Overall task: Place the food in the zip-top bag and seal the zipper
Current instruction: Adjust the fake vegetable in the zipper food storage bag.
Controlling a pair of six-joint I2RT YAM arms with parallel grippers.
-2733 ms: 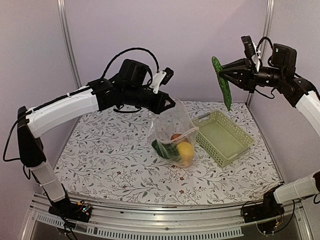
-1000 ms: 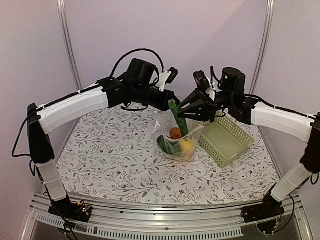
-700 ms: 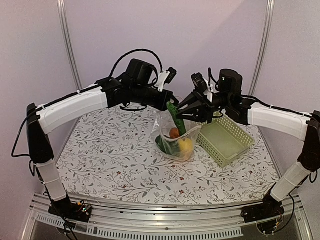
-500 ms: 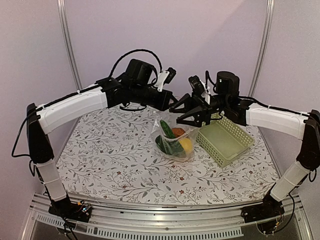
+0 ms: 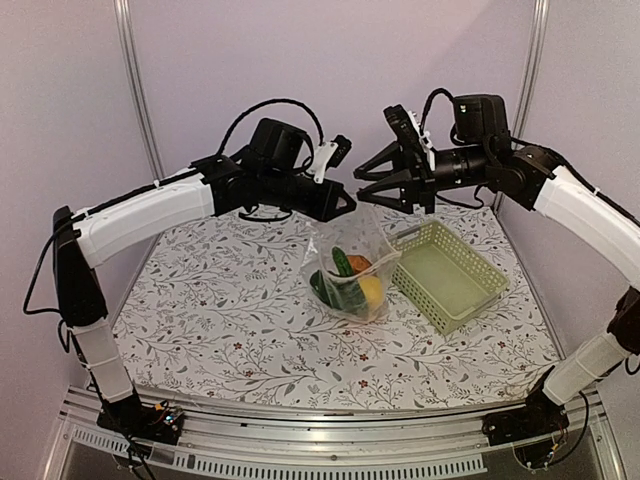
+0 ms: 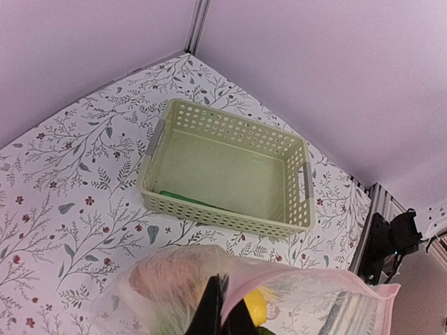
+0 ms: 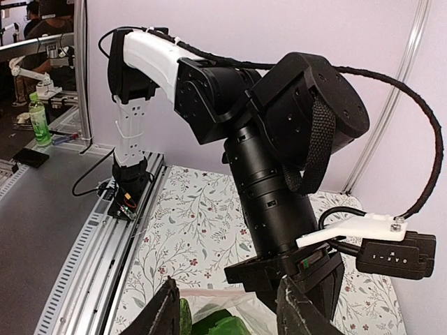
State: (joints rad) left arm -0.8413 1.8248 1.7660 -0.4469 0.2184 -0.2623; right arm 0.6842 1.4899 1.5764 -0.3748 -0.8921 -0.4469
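Food: the toy produce lies in the bottom of the zip-top bag (image 5: 352, 262). A yellow fruit (image 5: 372, 291) sits low on the side toward the basket. An orange-red piece (image 5: 358, 264) is above it, and dark green shapes are on the other side.
Cucumber: the dark green cucumber (image 5: 340, 262) leans tilted inside the bag among the other pieces. It is below both grippers and touched by neither.
Zip-top bag: it stands on the table with its base down and its mouth open upward. It is held up by one top edge, just beside the basket.
Zipper: the pale pink strip (image 6: 307, 279) runs along the mouth edge away from the left fingers and is not pressed together.
Left gripper (image 5: 343, 207): its fingers (image 6: 211, 307) are closed narrow, pinching the bag's upper edge at the end of the pink strip. The yellow fruit shows through the plastic right beside them.
Right gripper (image 5: 368, 187): its fingers (image 7: 167, 310) are partly open and hold nothing. It hangs above the bag's mouth, apart from the plastic and close to the left gripper. The wrist view shows green food between and below the two fingers.
Basket (image 5: 445, 275): a pale green lattice basket rests on the table on the right arm's side of the bag.
Table (image 5: 220, 300): it is covered with a floral-print cloth.
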